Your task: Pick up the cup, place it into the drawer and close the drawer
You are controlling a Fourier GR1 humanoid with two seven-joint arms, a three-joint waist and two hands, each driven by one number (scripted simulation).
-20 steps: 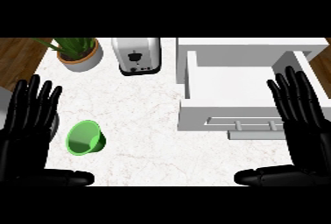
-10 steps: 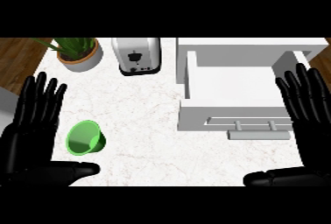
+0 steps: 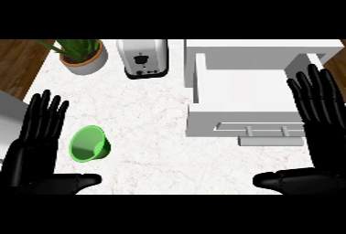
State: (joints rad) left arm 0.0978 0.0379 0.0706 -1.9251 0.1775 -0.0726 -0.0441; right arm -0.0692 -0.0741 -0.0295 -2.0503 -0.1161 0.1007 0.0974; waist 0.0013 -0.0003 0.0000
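Observation:
A green cup (image 3: 89,144) stands upright on the marble counter at the left, its mouth facing the view. My left hand (image 3: 34,146) is open just left of it, fingers straight and pointing away, thumb stretched out below the cup. At the right stands a white drawer (image 3: 236,89), pulled open, with a handle (image 3: 269,132) on its front. My right hand (image 3: 323,132) is open at the drawer's right side, fingers straight, overlapping the drawer's right wall and front corner.
A silver toaster (image 3: 142,57) stands at the counter's back, left of the drawer. A potted plant (image 3: 82,57) sits at the back left corner. Wooden floor shows beyond the counter's left edge (image 3: 27,89).
Both hands have shifted slightly: the left one toward the cup, the right one further right and up along the drawer's side. The cup and drawer have not moved.

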